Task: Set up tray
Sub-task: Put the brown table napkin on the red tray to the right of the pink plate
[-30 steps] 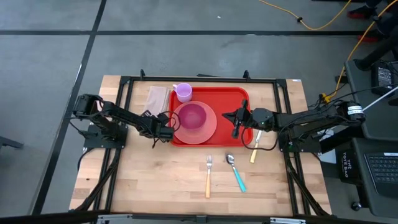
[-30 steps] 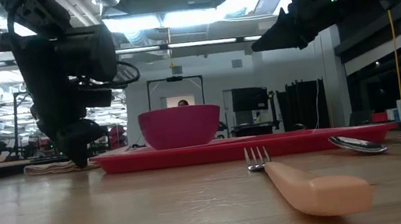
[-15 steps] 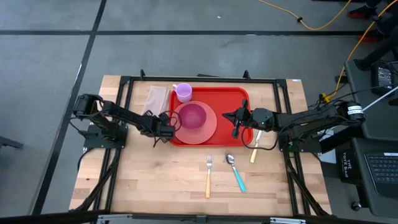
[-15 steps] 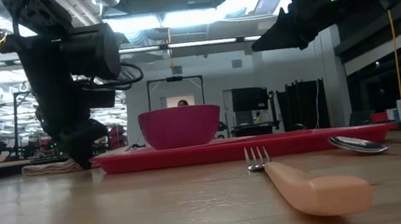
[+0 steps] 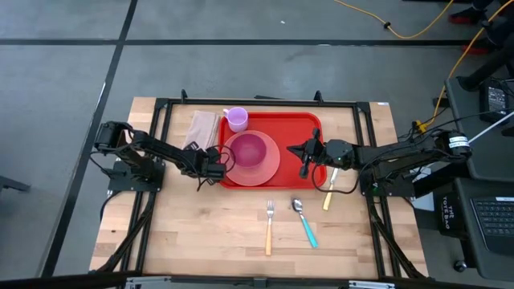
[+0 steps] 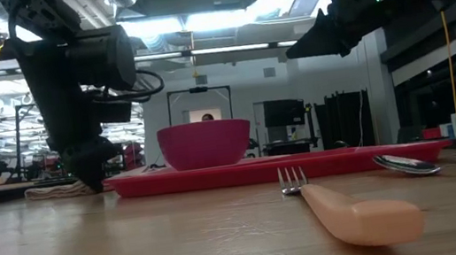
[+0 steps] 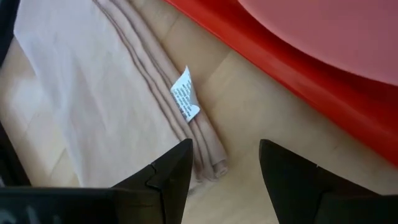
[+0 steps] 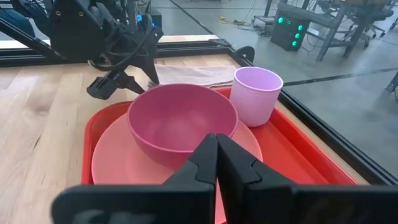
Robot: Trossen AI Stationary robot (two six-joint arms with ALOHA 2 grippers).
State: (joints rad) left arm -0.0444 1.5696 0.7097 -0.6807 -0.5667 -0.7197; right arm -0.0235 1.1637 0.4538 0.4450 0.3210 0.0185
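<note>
At the far middle of the wooden table [image 5: 201, 233] lies the tray [image 5: 309, 128], a broad red plastic sheet with rounded corners and a low rim, flat on the boards between the two arms. On it sits a pink plate [image 5: 271, 164] with a pink bowl [image 5: 250, 149] on top, and a pale lilac cup [image 5: 236, 119] stands at the tray's far left corner. A folded beige napkin [image 5: 201, 127] lies on the wood just beside the tray's left edge; a fork [image 5: 269, 225], a spoon [image 5: 303, 221] and a pale-handled utensil [image 5: 329, 193] rest on the table nearer the front, none of them on the tray yet. The left gripper [image 5: 215, 166] hangs low at the tray's left edge with its jaws about half open and holding nothing; its wrist view shows the left finger over the napkin's end and the right finger over bare wood. The right gripper [image 5: 306, 156] hovers above the tray's right part, pinched closed on nothing, pointing across toward the bowl. As for handling, the tray looks light but wide and somewhat flexible, and smooth enough to slide easily on the wood; loaded as it is, lifting it by one edge would probably tip the bowl and cup. The raised rim is the only real purchase, best pinched at the middle of a short side, or simply nudged along the table. It likely need not move at all: the napkin and cutlery are the pieces left to bring.
</note>
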